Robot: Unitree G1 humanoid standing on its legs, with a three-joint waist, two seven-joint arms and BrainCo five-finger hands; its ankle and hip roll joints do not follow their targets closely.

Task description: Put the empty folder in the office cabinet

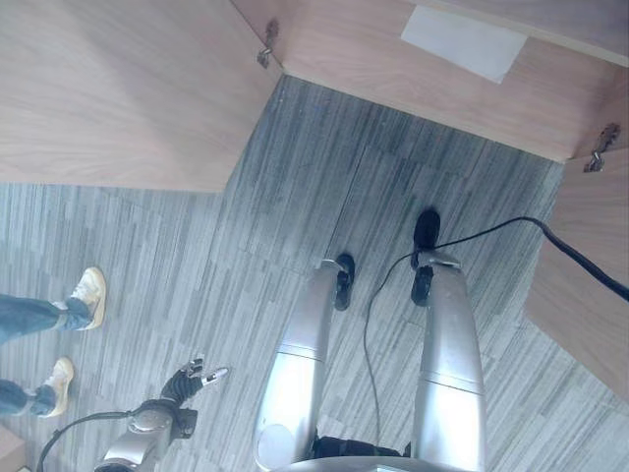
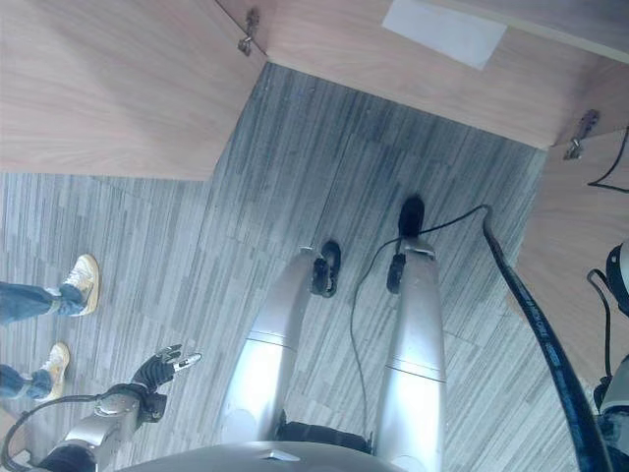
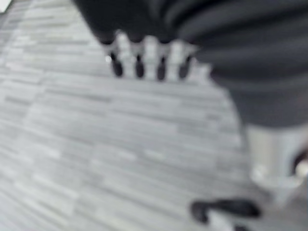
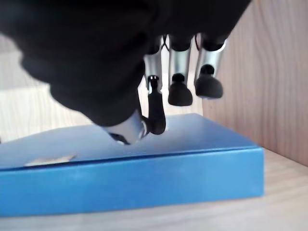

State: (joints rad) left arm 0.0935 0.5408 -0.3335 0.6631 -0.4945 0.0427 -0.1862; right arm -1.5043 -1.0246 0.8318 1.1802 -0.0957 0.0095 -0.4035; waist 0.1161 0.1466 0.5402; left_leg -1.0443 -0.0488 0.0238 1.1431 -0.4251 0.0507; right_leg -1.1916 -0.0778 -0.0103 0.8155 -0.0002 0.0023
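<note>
The blue folder (image 4: 144,178) lies flat on a pale wooden shelf (image 4: 269,211) next to a wooden side wall (image 4: 284,72). My right hand (image 4: 96,62) hovers just above the folder, fingers (image 4: 180,91) curled nearly shut. Its thumb tip sits close to the folder's top face, and nothing is gripped. My left hand (image 1: 187,382) hangs low at my left side over the grey carpet, open and empty, and its fingers (image 3: 144,57) point at the floor.
Two open wooden cabinet doors (image 1: 118,88) (image 1: 590,256) flank me, and the cabinet front (image 1: 442,88) with a white label (image 1: 462,41) stands ahead. A person's legs and pale shoes (image 1: 88,295) stand at the left on the carpet (image 1: 295,197).
</note>
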